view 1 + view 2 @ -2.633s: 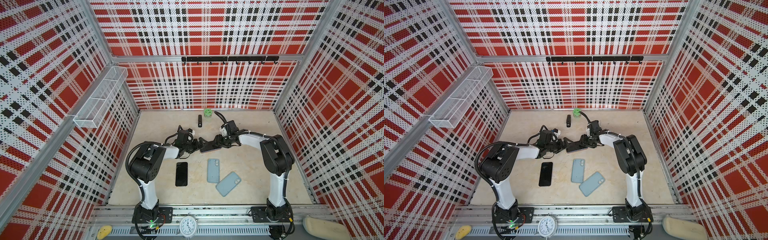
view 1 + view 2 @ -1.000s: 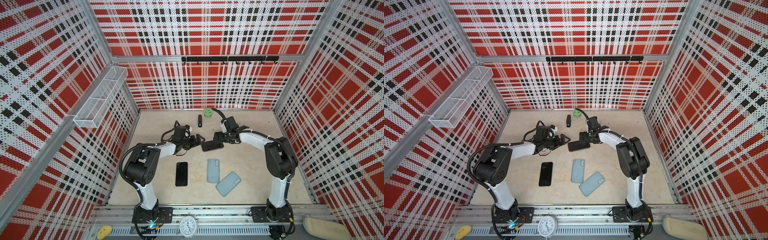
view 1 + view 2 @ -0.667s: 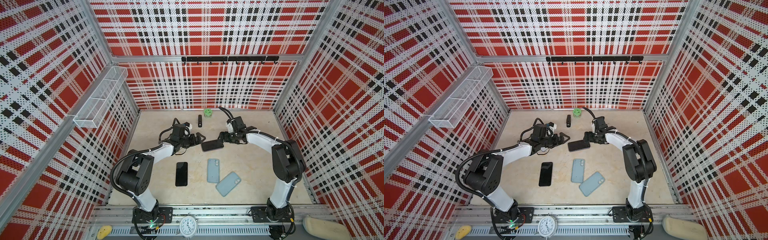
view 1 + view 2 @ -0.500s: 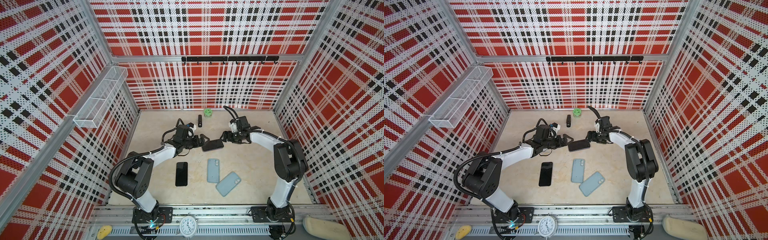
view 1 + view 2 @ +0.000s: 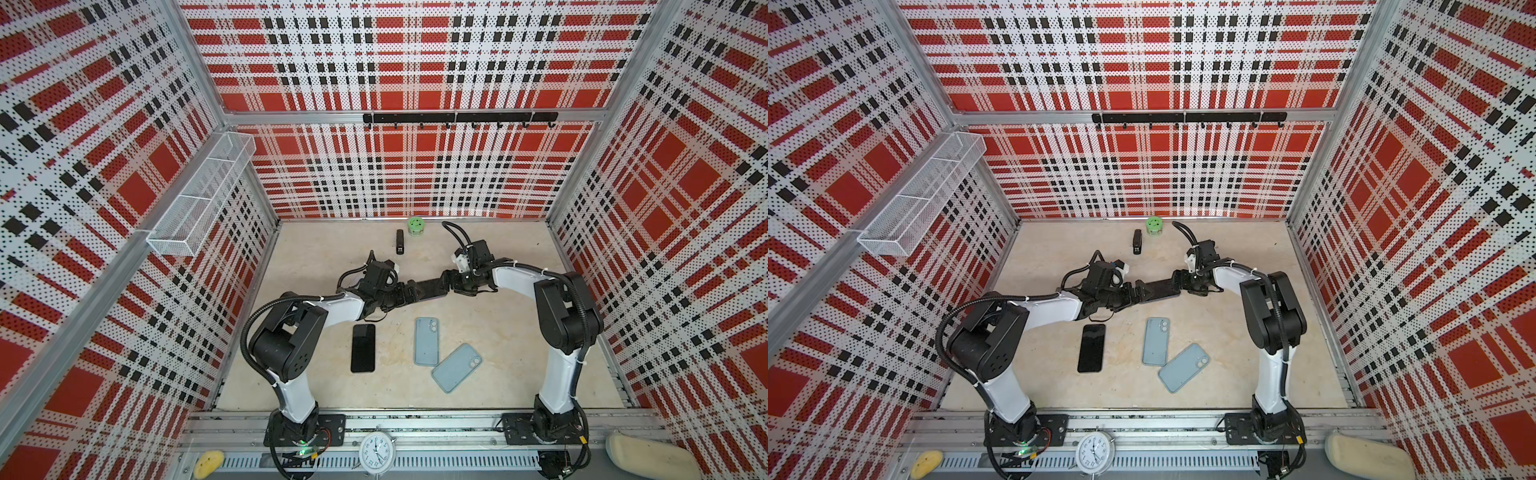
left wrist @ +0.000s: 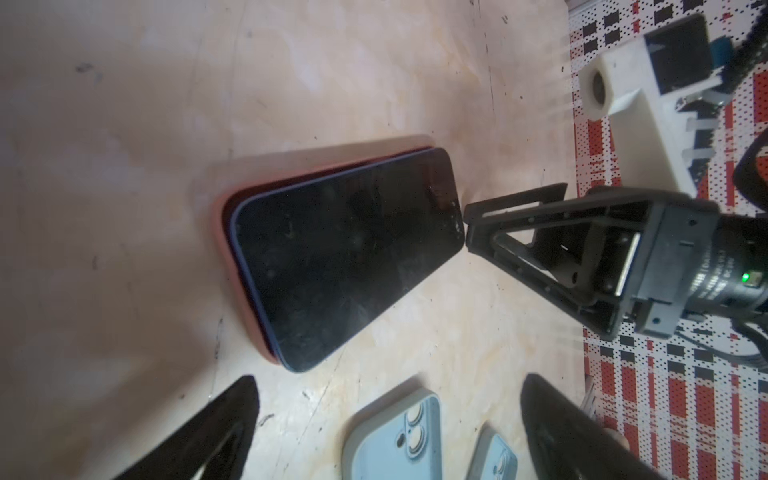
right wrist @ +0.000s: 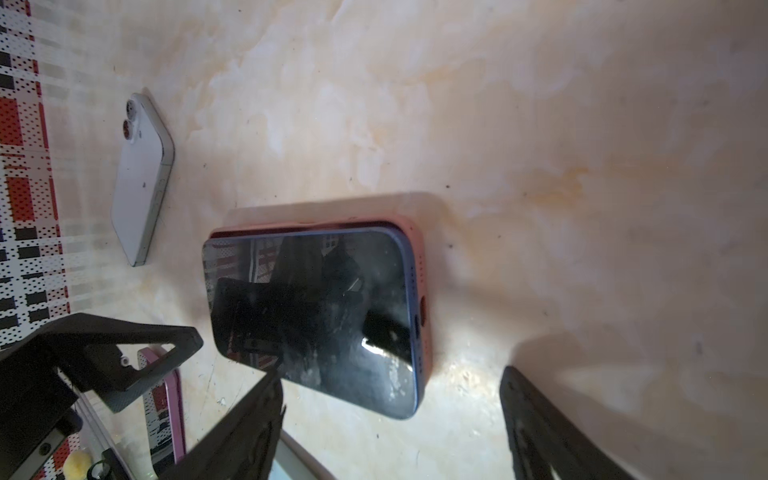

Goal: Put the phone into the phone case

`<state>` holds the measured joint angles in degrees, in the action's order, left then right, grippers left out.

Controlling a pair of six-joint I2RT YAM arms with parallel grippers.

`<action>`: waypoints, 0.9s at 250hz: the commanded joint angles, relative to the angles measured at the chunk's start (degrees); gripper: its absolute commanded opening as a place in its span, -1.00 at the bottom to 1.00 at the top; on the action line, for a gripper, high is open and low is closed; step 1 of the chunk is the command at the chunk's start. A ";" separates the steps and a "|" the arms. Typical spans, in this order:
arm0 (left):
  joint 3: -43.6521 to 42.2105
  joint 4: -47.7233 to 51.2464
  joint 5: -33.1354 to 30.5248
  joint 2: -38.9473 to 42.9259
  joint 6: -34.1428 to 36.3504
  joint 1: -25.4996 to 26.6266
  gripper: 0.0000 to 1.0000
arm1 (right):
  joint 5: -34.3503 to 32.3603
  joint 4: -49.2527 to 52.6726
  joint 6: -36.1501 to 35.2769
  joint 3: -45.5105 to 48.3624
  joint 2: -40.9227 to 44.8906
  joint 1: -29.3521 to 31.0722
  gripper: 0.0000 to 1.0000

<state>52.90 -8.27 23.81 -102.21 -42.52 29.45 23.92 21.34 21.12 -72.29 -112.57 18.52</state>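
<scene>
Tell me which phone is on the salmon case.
The phone between the left gripper and right gripper: the salmon case rims it. The black phone and two blue cases lie apart, showing no salmon.

The phone [image 6: 345, 257] – dark screen up, blue-edged – lies on top of the salmon-pink phone case [image 6: 227, 270] on the desk [image 6: 124, 124]; the case's rim shows along one long side and one end.

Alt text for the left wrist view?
A dark-screened phone rests face up on a salmon case on the beige table, with the right gripper at its short end. The left gripper, jaws wide apart, frames the foreground.
</scene>
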 commanded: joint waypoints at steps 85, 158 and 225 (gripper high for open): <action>0.44 -3.77 -2.60 -3.94 -2.08 -2.25 0.99 | 6.31 -3.80 1.30 -2.05 -5.07 0.11 0.63; 2.07 -7.82 2.20 -9.14 -2.18 -2.71 0.97 | 15.10 -7.06 2.09 -1.81 -6.46 0.10 0.62; -0.33 -15.65 5.60 -12.12 -5.52 -2.86 0.71 | 24.03 -17.06 7.38 0.94 -5.94 -0.35 0.56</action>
<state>54.50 -20.29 25.50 -111.22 -45.56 25.63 38.61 12.01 24.91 -73.08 -117.36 16.93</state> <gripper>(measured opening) 0.879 0.789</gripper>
